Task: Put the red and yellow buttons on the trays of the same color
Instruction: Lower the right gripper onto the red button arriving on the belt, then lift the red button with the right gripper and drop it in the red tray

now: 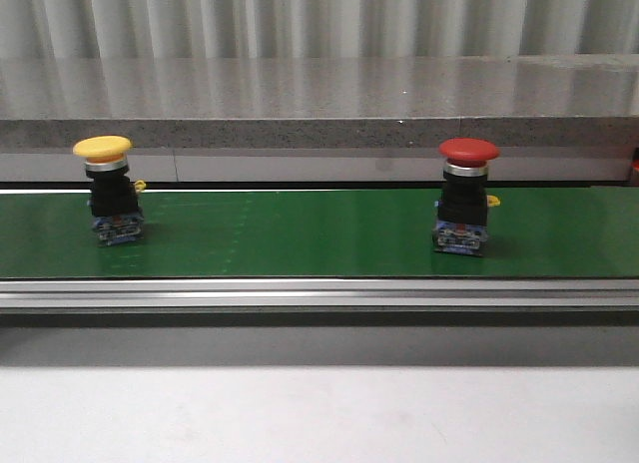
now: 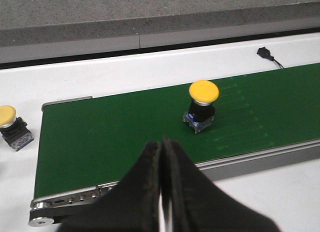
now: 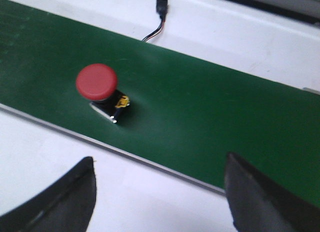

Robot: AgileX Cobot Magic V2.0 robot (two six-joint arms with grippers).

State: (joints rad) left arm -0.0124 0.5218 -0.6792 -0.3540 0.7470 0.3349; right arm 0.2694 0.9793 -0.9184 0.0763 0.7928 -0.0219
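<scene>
Front view first: I see two buttons standing up on the green belt [image 1: 300, 233]. The yellow button [image 1: 108, 189] is far to my left side and the red button [image 1: 465, 196] is over to my right, well apart from it. Both sit on their dark blocks with the round caps on top, so a cap is easy to grab from above. I see no trays in this view, and neither arm shows here.

Left wrist view next: my left gripper [image 2: 164, 192] has its two black fingers pressed together, with nothing between them. It hangs over the near edge of the belt, back from the yellow button [image 2: 202, 104], which stands in the middle of the belt. I think the arm waits there so the button stays in plain sight. A second yellow button [image 2: 12, 125] sits off the end of the belt on the white table [image 2: 125, 77]. A small black plug [image 2: 263, 52] lies on the table past the belt.

Right wrist view last: my right gripper [image 3: 160, 192] is spread wide, one finger at each lower corner, holding nothing. The red button [image 3: 100, 88] stands on the belt near the close edge, ahead of the fingers. I think the wide gap is ready to fit around the cap. A wire plug [image 3: 161, 7] lies on the white table beyond the belt.
</scene>
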